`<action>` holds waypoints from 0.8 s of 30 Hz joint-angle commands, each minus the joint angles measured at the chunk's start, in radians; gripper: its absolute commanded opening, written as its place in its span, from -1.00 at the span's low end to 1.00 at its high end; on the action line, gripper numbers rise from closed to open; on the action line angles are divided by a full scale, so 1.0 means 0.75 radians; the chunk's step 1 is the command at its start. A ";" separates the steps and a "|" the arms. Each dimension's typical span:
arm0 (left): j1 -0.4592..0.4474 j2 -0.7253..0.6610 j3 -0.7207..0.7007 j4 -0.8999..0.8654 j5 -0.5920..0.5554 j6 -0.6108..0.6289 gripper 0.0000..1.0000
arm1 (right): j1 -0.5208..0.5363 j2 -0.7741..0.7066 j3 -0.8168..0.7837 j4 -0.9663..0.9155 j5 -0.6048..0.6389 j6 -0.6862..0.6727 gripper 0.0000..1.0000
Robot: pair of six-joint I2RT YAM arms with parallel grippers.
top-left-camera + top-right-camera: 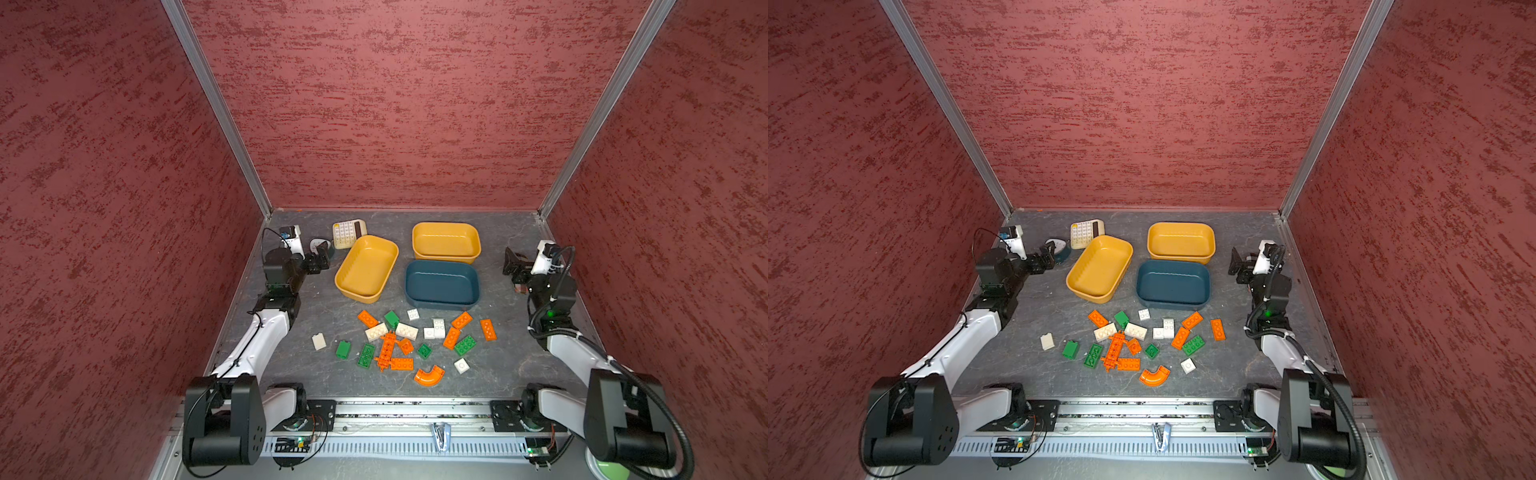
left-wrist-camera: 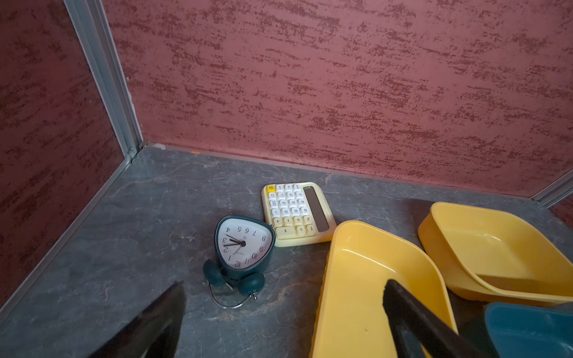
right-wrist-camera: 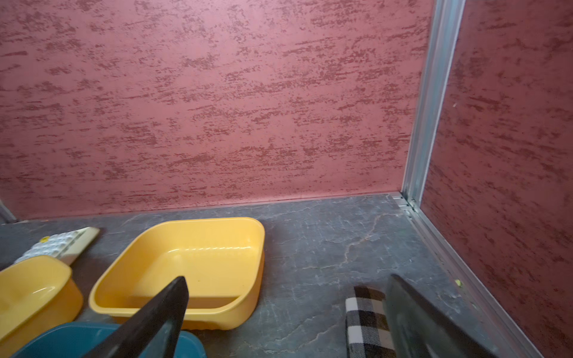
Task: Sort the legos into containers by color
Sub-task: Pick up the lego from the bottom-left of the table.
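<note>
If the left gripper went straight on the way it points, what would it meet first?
Most likely the teal alarm clock, lying face up just ahead of the open left gripper; the calculator lies beyond it. Depth is unclear, so it might touch the tabletop first.

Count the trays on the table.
3: the left mustard tray beside the calculator, the rear mustard tray, and the teal tray in front of it. None looks hidden.

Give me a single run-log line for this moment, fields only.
sorting: not begun | left gripper: open, empty | right gripper: open, empty | legos: all on table | containers: all empty
</note>
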 commanded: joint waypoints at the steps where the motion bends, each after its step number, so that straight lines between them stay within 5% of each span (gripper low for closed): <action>1: -0.015 -0.020 0.095 -0.584 -0.038 -0.165 0.99 | 0.007 -0.042 0.113 -0.313 -0.190 0.034 0.98; 9: -0.035 -0.157 0.109 -1.119 -0.088 -0.435 0.99 | 0.056 -0.093 0.323 -0.799 -0.505 0.045 0.98; 19: -0.154 -0.214 -0.066 -1.340 -0.215 -0.791 0.99 | 0.198 -0.162 0.399 -1.185 -0.609 -0.041 0.98; 24: -0.248 -0.110 -0.121 -1.285 -0.247 -0.906 0.83 | 0.309 -0.155 0.457 -1.319 -0.625 -0.074 0.98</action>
